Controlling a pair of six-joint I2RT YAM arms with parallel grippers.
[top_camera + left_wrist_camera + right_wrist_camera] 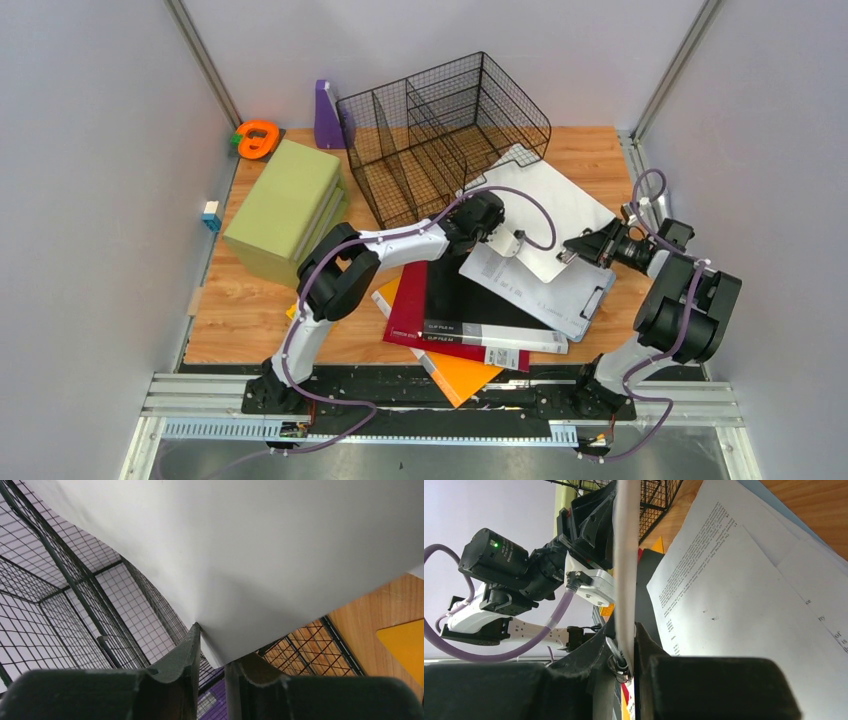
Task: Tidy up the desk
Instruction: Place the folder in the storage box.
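Your left claw (214, 649) and right claw (626, 647) are both nearly closed, pinching two edges of white sheet (550, 195) so it lifts, bowing between them. Cluttered tabletop (235, 320) beneath; wire basket (440, 130) just beyond, likely destination.

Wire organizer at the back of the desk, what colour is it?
The wire organizer is black grid mesh, seen best in the top external view.

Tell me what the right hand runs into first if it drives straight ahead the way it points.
Beyond the white sheet that the right hand pinches, the left hand comes first: it grips the same sheet directly ahead. How far off is unclear.
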